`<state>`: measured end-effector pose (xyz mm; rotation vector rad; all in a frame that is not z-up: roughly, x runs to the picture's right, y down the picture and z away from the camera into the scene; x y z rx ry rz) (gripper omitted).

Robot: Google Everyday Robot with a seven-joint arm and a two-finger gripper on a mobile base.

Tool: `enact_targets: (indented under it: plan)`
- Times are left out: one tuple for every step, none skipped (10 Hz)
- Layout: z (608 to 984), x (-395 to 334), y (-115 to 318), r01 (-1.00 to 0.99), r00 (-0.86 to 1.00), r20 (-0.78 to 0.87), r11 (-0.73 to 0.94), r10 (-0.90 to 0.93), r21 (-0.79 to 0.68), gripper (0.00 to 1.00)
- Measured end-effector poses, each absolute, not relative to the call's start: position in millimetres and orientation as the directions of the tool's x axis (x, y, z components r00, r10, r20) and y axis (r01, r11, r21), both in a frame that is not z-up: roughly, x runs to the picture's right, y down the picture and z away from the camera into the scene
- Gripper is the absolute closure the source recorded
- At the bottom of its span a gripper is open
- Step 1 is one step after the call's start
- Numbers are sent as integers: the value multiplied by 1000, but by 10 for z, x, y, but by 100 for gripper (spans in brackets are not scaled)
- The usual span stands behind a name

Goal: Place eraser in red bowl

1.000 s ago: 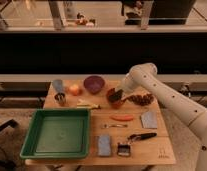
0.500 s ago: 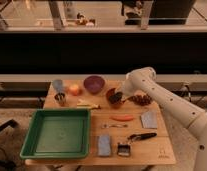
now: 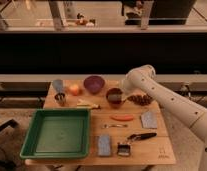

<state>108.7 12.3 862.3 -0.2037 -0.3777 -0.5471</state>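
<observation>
- Sponges (image 3: 104, 144) in the near row — we count two grey-blue ones, plus one binder clip (image 3: 123, 149).
- Mid-table, the gripper (image 3: 118, 97) hangs over the red bowl (image 3: 115, 95), placed, we judge, to drop the eraser; we cannot tell the jaw state or see the eraser.
- Farther back: one purple bowl (image 3: 93, 83).

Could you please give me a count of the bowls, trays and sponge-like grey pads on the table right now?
Bowls: 2, the red bowl, with the gripper at it, and the purple bowl
Trays: 1, the green tray
Grey pads: 2, one front, one right
Total: 5
</observation>
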Motion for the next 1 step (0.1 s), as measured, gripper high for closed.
enact_targets:
  plan:
    - [8616, 1067, 132, 541, 787, 401, 836, -468, -86, 20]
